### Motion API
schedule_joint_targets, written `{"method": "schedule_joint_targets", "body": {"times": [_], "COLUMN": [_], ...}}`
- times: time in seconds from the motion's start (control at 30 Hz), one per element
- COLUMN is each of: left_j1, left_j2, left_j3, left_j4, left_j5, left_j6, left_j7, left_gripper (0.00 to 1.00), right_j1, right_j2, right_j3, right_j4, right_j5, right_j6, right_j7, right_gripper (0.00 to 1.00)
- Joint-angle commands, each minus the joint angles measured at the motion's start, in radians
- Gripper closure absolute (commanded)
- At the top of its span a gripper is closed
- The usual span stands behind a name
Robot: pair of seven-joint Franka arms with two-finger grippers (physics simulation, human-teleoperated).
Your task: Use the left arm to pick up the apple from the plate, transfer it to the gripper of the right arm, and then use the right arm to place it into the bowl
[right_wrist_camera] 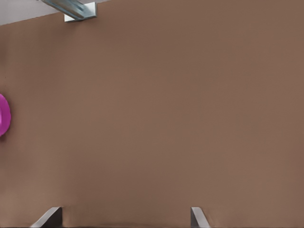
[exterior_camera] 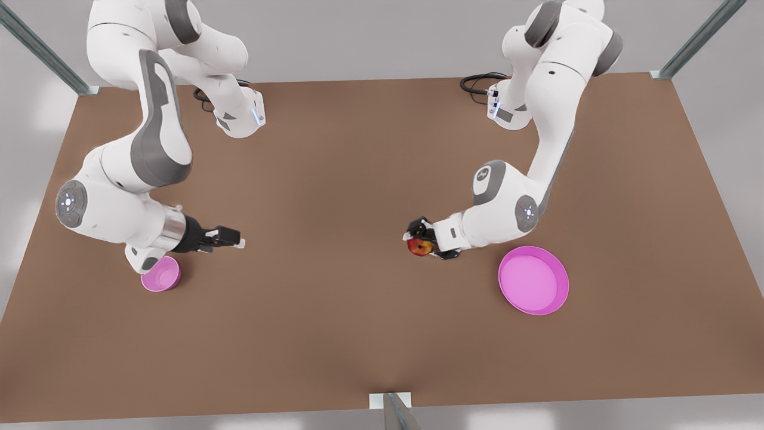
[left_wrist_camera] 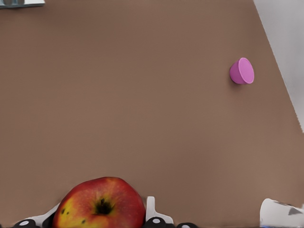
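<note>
- starting at the front view's left: the small round pink bowl (exterior_camera: 160, 279) sits on the brown tabletop (exterior_camera: 334, 179), tucked just under the right arm (exterior_camera: 119, 203); the right gripper (exterior_camera: 239, 243) hangs just above it, pointing toward 3 o'clock, fingers spread wide and empty; in the right wrist view the two fingertips (right_wrist_camera: 47, 217) stand well apart with bare table between them
- over at the front view's right: the left gripper (exterior_camera: 421, 240) is clamped on the small red apple with yellow-orange patches (exterior_camera: 421, 246), held off the table and aimed at 9 o'clock; the wide shallow bright pink plate (exterior_camera: 533, 280) lies bare at its 4 o'clock
- step in hand looks like the handover carry; I'd keep the squeeze steady, bring the apple level across the middle, and line it up so the open fingers can close on the free sides rather than on the holder's pads
- view differences: the left wrist view shows the apple's (left_wrist_camera: 99, 203) dark stem dimple up close plus the bowl (left_wrist_camera: 242, 71) far off; the front view is where you get the gap between the two grippers; the right wrist view catches a pink edge (right_wrist_camera: 4, 121), likely the plate, can't tell for sure
</note>
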Motion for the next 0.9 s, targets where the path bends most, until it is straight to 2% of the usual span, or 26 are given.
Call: {"method": "schedule_joint_targets", "body": {"times": [0.0, 0.1, 0.13, 0.23, 0.27, 0.33, 0.43, 0.87], "left_j1": [-0.017, -0.066, -0.091, -0.143, -0.152, -0.157, -0.162, -0.217], "left_j2": [0.019, 0.091, 0.116, 0.156, 0.168, 0.24, 0.278, 0.337], "left_j3": [-0.011, -0.012, -0.011, -0.012, -0.012, -0.04, -0.04, -0.042], "left_j4": [0.017, 0.084, 0.084, 0.15, 0.159, 0.233, 0.277, 0.319], "left_j5": [-0.3, -0.604, -0.736, -0.808, -0.857, -0.908, -0.908, -0.91], "left_j6": [0.079, 0.161, 0.185, 0.277, 0.282, 0.286, 0.297, 0.385], "left_j7": [0.854, 1.383, 1.586, 1.733, 1.792, 1.925, 2.008, 2.025], "left_gripper": [0.3, 0.3, 0.28, 0.32, 0.34, 0.36, 0.36, 0.36], "right_j1": [-0.003, -0.028, -0.029, -0.014, -0.014, 0.001, -0.014, 0.015], "right_j2": [0.048, 0.127, 0.134, 0.177, 0.191, 0.191, 0.18, 0.2], "right_j3": [0.006, 0.005, 0.005, 0.008, 0.038, 0.052, 0.118, 0.164], "right_j4": [-0.008, -0.086, -0.164, -0.218, -0.216, -0.216, -0.282, -0.308], "right_j5": [0.344, 0.706, 0.839, 1.014, 1.056, 1.065, 1.065, 1.094], "right_j6": [0.107, 0.11, 0.136, 0.153, 0.156, 0.173, 0.17, 0.22], "right_j7": [-0.066, -0.4, -0.576, -0.815, -0.864, -0.896, -0.962, -1.011], "right_gripper": [0.0, 0.0, 0.0, 0.0, 0.0, 0.0, 0.0, 0.0]}}
